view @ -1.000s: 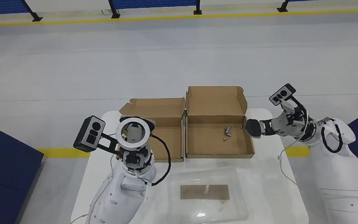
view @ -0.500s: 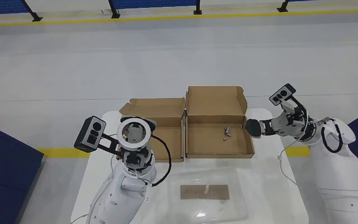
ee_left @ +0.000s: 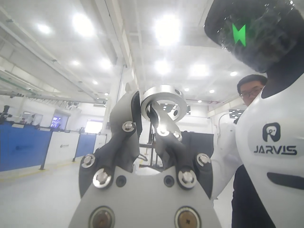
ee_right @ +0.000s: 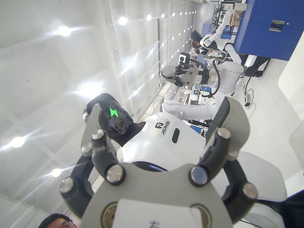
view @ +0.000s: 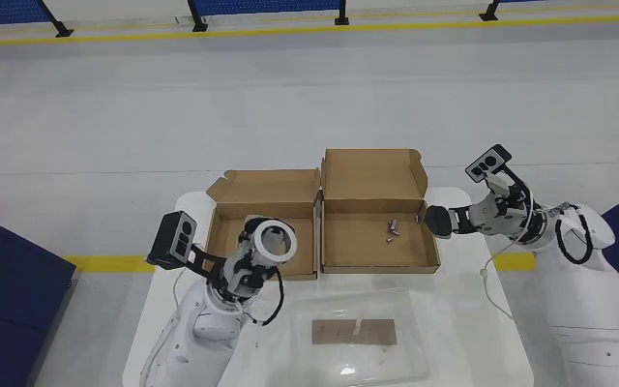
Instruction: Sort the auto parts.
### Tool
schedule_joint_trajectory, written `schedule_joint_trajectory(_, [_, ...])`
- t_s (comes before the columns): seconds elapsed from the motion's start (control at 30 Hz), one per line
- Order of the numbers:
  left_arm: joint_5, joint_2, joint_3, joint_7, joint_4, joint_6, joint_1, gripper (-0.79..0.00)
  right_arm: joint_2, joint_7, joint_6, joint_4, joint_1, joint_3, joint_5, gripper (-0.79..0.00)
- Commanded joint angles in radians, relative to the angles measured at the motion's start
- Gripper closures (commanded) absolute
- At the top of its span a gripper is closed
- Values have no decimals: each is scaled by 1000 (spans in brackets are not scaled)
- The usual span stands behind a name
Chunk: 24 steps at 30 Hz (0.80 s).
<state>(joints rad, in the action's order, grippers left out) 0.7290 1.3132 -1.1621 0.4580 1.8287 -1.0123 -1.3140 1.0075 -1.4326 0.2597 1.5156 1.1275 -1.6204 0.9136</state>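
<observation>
The left gripper (ee_left: 145,110) was clamped on the metal ring (ee_left: 159,90), seemingly above the left cardboard box (view: 280,191); the right gripper (ee_right: 161,106) stood apart, empty.

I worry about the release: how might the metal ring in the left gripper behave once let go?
The metal ring looks solid and polished: probably rigid, heavy, slippery. Round, it may roll if the left gripper releases it on edge.

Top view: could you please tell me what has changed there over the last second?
The left gripper, shut on the silver metal ring, swung toward the robot's right, carrying the ring from the outer side of the left brown cardboard box to over its middle. The open right gripper by the right cardboard box and the small metal parts inside it stayed put.
</observation>
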Motion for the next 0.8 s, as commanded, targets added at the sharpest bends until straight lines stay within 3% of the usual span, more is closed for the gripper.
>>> schedule_joint_trajectory(0.0, [-3, -8, -30, -39, -13, 3, -32, 0, 0, 0, 0, 0, 0, 0, 0, -785])
schedule_joint_trajectory(0.17, [-14, -27, -91, -154, -6, 0, -83, 0, 0, 0, 0, 0, 0, 0, 0, -785])
schedule_joint_trajectory(0.27, [-73, -30, -106, -142, -7, 6, -116, 0, 0, 0, 0, 0, 0, 0, 0, -785])
schedule_joint_trajectory(0.57, [-70, -30, -107, -148, -8, 15, -116, 0, 0, 0, 0, 0, 0, 0, 0, -785])
schedule_joint_trajectory(0.77, [11, -42, -124, -338, -29, 99, -97, 0, 0, 0, 0, 0, 0, 0, 0, -785])
